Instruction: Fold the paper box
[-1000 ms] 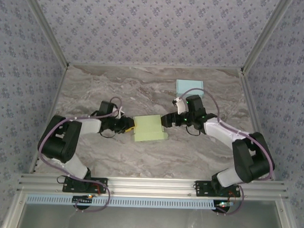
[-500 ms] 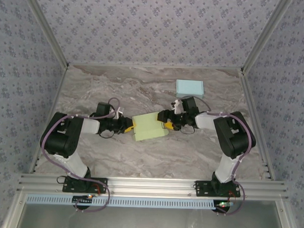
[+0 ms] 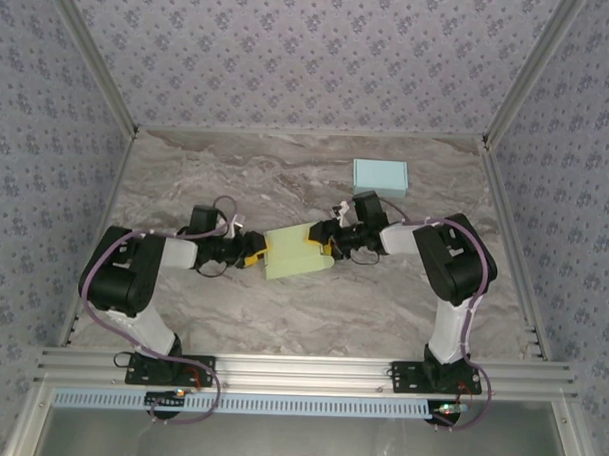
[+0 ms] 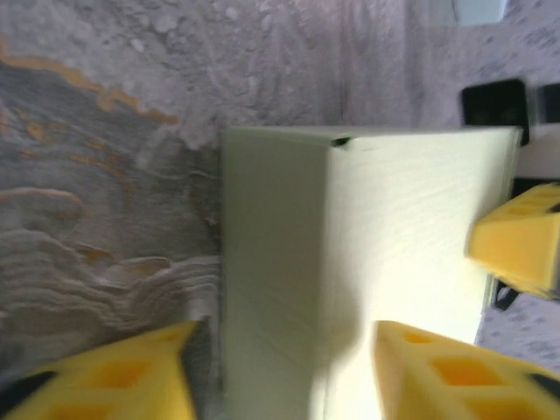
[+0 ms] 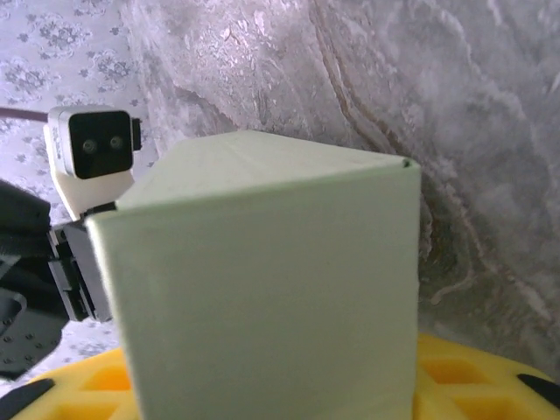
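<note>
Green paper box (image 3: 294,253) sits between parted left jaws; right jaws touch, spread unclear.

Between my left gripper (image 4: 284,372) and right gripper (image 3: 325,242), the paper box (image 3: 296,252) looks like matt pale-green card, smooth-faced. The left fingers (image 4: 442,376) read as dull yellow moulded plastic. Under them the table (image 3: 281,317) has a smooth, marble-patterned finish. Beyond the right gripper, the blue box (image 3: 379,175) looks matt too.

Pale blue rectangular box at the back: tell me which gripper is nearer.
Right. The right gripper is at the right end of the pale green paper box, close to the pale blue rectangular box; the left gripper is at its left end, farther away.
</note>
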Robot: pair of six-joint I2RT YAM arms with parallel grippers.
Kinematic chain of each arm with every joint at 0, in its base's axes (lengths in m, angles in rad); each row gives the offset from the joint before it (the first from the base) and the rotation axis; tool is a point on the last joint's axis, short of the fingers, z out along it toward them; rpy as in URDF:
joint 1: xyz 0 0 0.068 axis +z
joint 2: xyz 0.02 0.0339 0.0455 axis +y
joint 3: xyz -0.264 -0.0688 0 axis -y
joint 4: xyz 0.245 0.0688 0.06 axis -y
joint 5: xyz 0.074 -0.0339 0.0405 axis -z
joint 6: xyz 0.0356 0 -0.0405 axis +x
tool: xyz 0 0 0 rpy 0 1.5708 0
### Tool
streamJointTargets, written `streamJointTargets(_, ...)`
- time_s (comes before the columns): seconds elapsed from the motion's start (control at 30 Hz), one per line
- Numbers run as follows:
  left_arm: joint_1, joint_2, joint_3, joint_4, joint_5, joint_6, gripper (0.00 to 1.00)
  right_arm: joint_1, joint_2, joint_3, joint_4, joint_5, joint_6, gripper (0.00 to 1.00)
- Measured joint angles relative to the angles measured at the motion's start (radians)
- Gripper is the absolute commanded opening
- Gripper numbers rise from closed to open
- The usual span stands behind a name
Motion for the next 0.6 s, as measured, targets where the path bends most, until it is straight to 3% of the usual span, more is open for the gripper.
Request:
streamJointTargets(0.17,-0.011,-0.139,-0.033,-0.022,-0.132,0.038,0.79,-0.004,-0.039,-0.023,-0.020,-0.016,0.092,0.40)
streamJointTargets(0.27,-0.070,-0.281,-0.099,0.058,-0.266,0.139,0.99,-0.012,-0.075,-0.043,-0.063,-0.019,0.149,0.38)
streamJointTargets(0.4,-0.265,-0.436,-0.237,0.300,-0.455,0.376,0.99,-0.037,-0.135,-0.086,-0.132,-0.036,0.212,0.39)
streamJointTargets(0.5,-0.367,-0.431,-0.290,0.422,-0.484,0.612,0.99,-0.065,-0.175,-0.099,-0.209,-0.054,0.232,0.38)
streamJointTargets(0.6,-0.398,-0.419,-0.310,0.469,-0.458,0.803,0.99,-0.099,-0.200,-0.099,-0.298,-0.069,0.227,0.38)
